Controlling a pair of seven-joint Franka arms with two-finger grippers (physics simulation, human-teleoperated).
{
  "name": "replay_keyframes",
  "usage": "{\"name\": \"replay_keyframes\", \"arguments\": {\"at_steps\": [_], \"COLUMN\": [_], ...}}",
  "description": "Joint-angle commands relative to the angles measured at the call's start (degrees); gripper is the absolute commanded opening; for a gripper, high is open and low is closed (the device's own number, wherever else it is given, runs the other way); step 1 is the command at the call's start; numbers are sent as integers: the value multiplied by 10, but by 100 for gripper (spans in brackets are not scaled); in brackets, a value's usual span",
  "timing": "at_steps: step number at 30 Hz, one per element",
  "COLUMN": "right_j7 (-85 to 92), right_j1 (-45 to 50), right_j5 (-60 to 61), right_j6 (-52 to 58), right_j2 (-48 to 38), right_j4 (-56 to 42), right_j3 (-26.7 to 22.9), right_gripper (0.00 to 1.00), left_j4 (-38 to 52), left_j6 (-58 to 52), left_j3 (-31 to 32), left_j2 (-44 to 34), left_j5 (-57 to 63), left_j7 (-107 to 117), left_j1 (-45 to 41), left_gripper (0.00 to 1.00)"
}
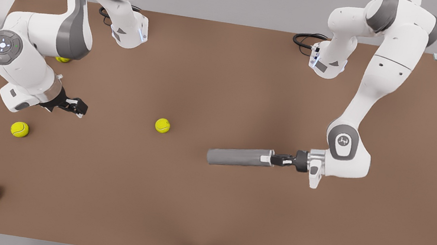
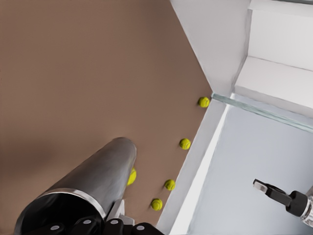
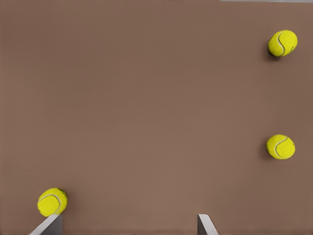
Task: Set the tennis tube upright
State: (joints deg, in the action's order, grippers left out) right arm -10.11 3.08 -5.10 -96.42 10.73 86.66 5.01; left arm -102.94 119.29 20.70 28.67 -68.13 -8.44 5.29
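We are holding the tennis tube [image 1: 239,157] by one end with our left end effector [image 1: 278,160], which sits on the front view's right; its fingers are clamped on the lighter rim at the tube's open mouth, and the left wrist view looks straight down the dark grey barrel [image 2: 93,183] from that rim. The tube lies roughly horizontal, pointing toward the front view's left over the brown counter [image 1: 205,208], and whether it is touching the surface or just clear of it we cannot tell. Gripping at the rim rather than the middle makes sense to us: with one end pinned, swinging the wrist should pivot the far, closed end down so the tube can stand on it. That rotation looks like the step in hand, and the risk we judge is the tube slipping in a grasp so far from its centre. Our right end effector [image 1: 72,106] waits on the front view's left, fingers spread wide with nothing between them, its fingertips [image 3: 205,225] framing bare counter. Yellow-green tennis balls lie scattered well apart from the tube, the nearest [image 1: 162,125] between the two arms, so the tipping path seems unobstructed.
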Motion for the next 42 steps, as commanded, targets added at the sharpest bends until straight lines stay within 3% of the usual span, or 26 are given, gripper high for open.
{"name": "replay_keyframes", "arguments": {"at_steps": [1,30,42], "right_j7": [0,1,1], "right_j1": [-1,-1,0], "right_j5": [0,0,0], "right_j6": [0,-1,-2], "right_j2": [0,2,3], "right_j4": [0,0,3], "right_j3": [0,0,0], "right_gripper": [100,100,100], "left_j4": [2,12,12], "left_j6": [1,-7,-9], "left_j3": [0,-5,-4], "left_j2": [-5,-121,-144], "left_j5": [40,379,594], "left_j7": [13,196,258], "left_j1": [1,31,31], "left_gripper": [21,21,21]}}
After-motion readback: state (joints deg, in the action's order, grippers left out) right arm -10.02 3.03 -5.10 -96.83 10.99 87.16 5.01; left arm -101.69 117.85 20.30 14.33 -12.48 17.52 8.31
